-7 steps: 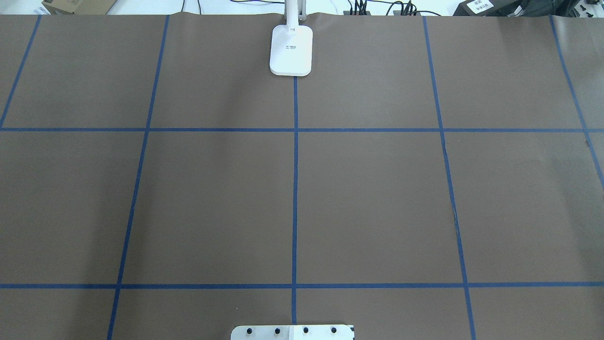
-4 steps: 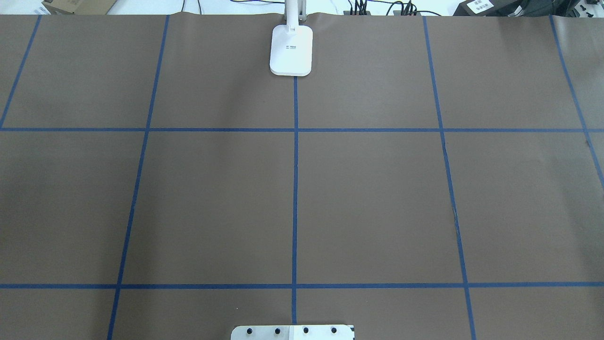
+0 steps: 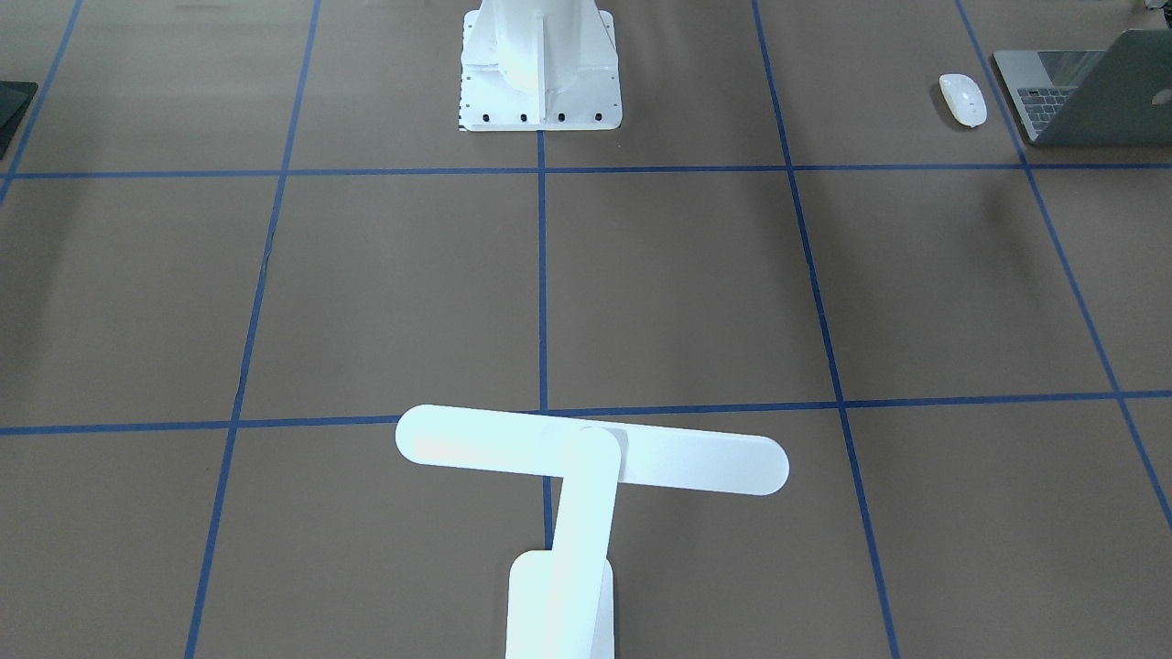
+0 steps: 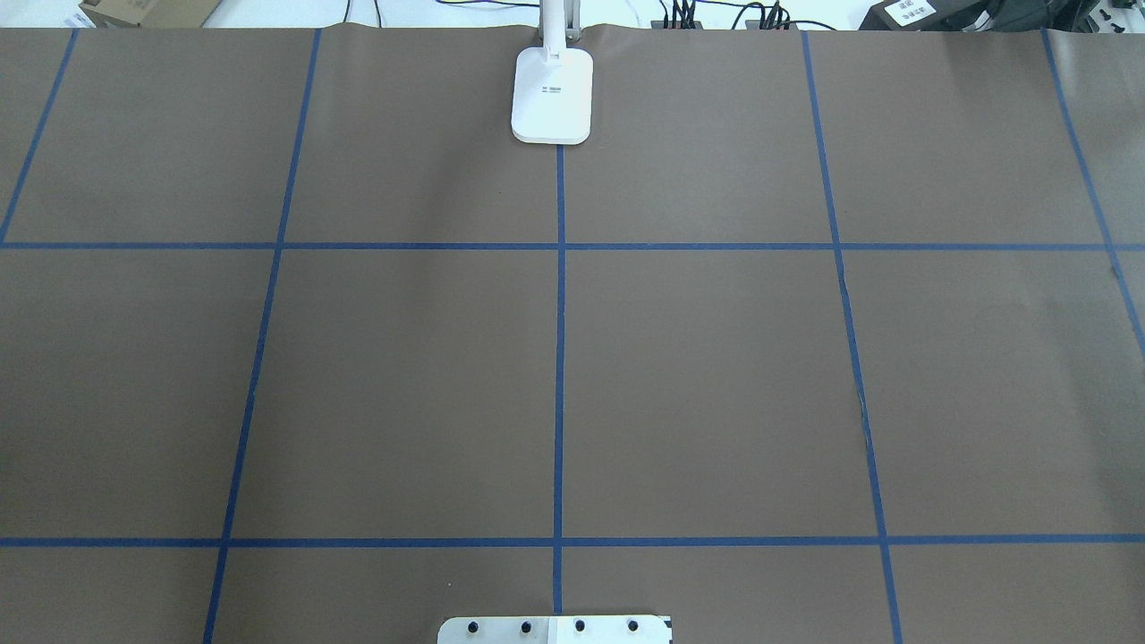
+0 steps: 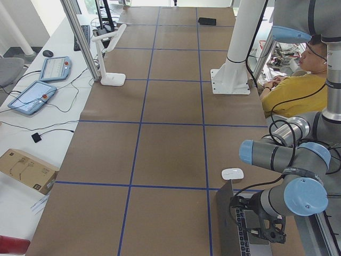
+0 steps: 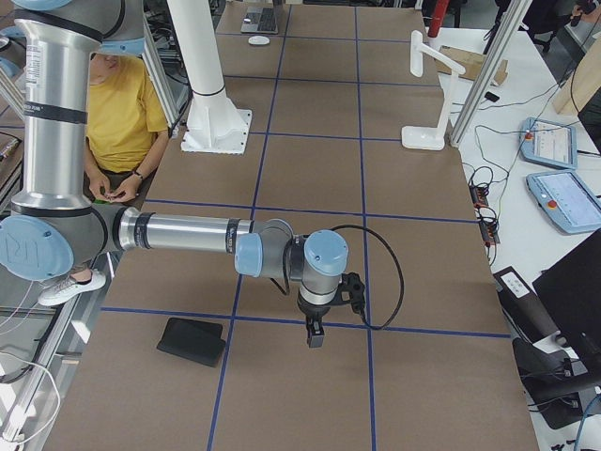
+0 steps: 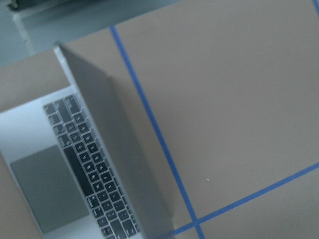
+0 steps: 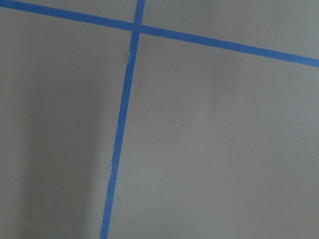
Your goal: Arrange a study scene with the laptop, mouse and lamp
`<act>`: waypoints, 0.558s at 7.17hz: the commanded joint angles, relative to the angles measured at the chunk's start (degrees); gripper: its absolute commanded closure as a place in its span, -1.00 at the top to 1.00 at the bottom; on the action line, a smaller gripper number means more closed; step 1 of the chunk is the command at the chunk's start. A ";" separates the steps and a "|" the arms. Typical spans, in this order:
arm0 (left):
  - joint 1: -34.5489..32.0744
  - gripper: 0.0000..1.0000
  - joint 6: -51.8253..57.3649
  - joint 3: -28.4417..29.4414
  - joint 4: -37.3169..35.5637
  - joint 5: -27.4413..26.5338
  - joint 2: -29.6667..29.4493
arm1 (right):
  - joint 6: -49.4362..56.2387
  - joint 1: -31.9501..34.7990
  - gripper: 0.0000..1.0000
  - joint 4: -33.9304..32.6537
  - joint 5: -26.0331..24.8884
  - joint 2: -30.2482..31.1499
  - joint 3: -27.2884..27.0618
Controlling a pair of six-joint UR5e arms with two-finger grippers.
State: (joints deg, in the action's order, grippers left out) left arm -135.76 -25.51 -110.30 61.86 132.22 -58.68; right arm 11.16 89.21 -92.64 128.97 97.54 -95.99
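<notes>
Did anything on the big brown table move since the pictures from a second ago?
No, nothing visibly moved. In the overhead view the white desk lamp stands on the same spot at the far edge of the brown paper-covered table, at the end of the middle blue tape line. No arm shows in that view, then or now.
</notes>
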 commanded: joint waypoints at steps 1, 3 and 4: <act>-1.35 0.97 -0.76 3.76 0.97 0.23 -0.03 | 0.00 0.00 1.00 0.00 -0.04 0.02 0.02; -2.75 0.97 -3.73 7.98 8.77 0.49 -0.29 | 0.00 0.00 1.00 0.00 0.05 0.02 0.02; -2.76 0.97 -4.27 9.12 10.89 0.41 -0.29 | 0.00 0.00 1.00 0.00 0.05 -0.07 0.02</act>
State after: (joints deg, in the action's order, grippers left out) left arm -138.32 -28.49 -102.84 69.55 132.65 -58.90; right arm 11.16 89.21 -92.63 128.99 97.54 -95.98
